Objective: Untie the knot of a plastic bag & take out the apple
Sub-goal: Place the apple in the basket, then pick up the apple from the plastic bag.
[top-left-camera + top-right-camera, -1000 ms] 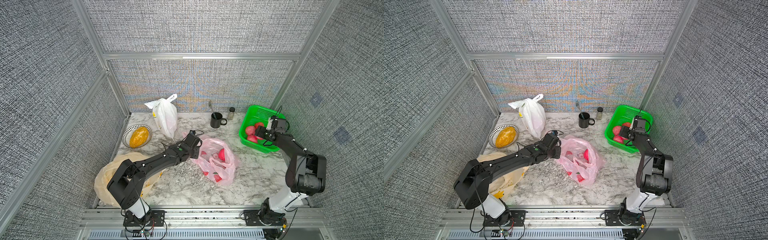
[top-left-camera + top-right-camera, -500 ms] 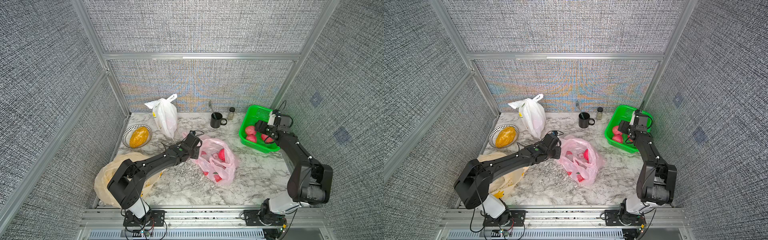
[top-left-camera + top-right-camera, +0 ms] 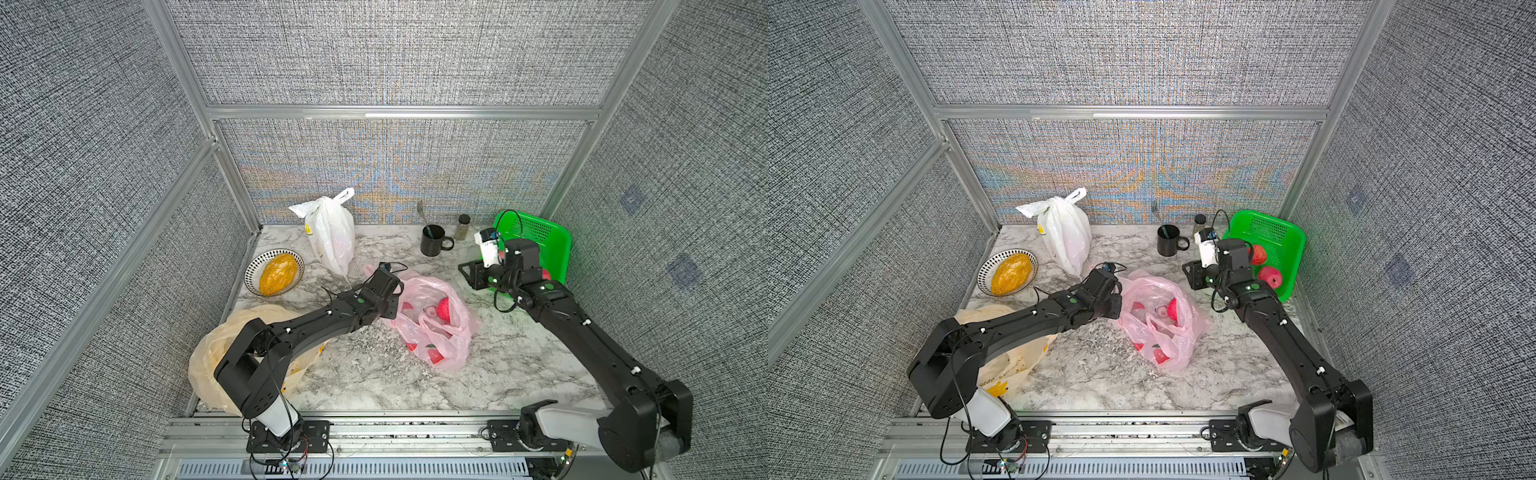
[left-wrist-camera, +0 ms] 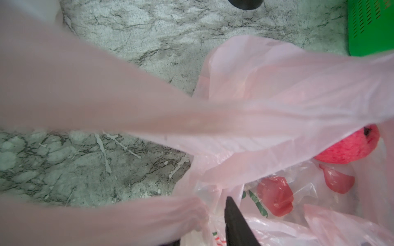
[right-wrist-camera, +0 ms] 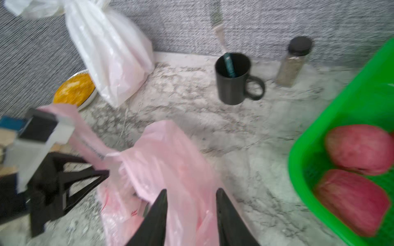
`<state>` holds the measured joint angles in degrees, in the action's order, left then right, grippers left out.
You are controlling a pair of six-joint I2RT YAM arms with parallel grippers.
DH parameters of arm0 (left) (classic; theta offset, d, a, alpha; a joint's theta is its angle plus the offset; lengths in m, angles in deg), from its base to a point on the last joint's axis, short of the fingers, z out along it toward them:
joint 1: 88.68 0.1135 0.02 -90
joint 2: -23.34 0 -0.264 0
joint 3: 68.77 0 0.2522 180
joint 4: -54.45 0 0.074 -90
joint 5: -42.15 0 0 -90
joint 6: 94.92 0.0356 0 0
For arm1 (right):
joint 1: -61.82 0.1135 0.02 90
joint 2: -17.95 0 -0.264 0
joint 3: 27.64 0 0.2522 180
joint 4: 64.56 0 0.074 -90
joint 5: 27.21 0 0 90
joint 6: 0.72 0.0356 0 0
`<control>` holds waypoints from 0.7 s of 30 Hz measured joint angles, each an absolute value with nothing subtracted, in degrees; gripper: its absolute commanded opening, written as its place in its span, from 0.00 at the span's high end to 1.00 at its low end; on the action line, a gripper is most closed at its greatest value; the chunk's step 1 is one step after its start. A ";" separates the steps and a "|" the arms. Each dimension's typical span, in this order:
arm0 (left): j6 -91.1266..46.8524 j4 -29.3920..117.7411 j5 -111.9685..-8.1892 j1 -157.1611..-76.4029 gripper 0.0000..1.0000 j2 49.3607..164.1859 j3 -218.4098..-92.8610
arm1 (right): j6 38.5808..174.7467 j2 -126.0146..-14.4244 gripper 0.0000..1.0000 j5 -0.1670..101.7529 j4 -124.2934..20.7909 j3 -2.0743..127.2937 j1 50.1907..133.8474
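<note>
Top views both show the translucent pink plastic bag (image 3: 457, 357) lying open on the table (image 3: 374, 382), with the round red apple (image 3: 444, 308) in its mouth. The right fingers (image 3: 467, 272) hover at 1 o'clock from that apple, beside the green plastic basket (image 3: 557, 249); the left fingers (image 3: 392, 291) sit at 10 o'clock.

Left wrist view: the left fingers (image 4: 234, 223) pinch the bag's rim taut, with the apple (image 4: 349, 147) beyond them.

Right wrist view: the right fingers (image 5: 158, 213) stand partly apart and empty, aimed at the bag (image 5: 170, 159). This free arm seems better placed to reach in.
</note>
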<state>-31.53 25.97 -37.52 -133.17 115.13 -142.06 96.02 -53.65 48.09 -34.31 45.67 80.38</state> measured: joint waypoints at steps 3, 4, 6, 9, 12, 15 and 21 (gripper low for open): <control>-31.55 26.08 -37.54 -133.17 0.64 115.11 -141.88 | 95.98 -54.52 0.70 45.62 -33.74 45.21 86.68; -31.57 26.08 -37.54 -133.17 0.64 115.11 -141.86 | 96.00 -55.42 0.70 44.57 -33.72 45.21 88.30; -31.79 26.15 -37.54 -133.17 0.64 115.11 -141.86 | 96.11 -58.13 0.70 44.44 -33.70 45.21 91.07; -31.79 26.30 -37.54 -133.17 0.64 114.78 -141.75 | 96.87 -63.33 0.70 44.36 -33.06 45.47 94.09; -31.92 26.43 -37.52 -133.17 0.64 114.24 -141.38 | 97.95 -67.22 0.68 46.06 -32.01 45.14 94.50; -31.92 26.39 -37.52 -133.17 0.64 114.19 -141.12 | 98.78 -68.05 0.63 50.34 -31.12 43.94 94.46; -31.92 26.45 -37.50 -133.17 0.64 113.97 -141.10 | 99.91 -67.94 0.45 59.57 -31.97 42.04 94.61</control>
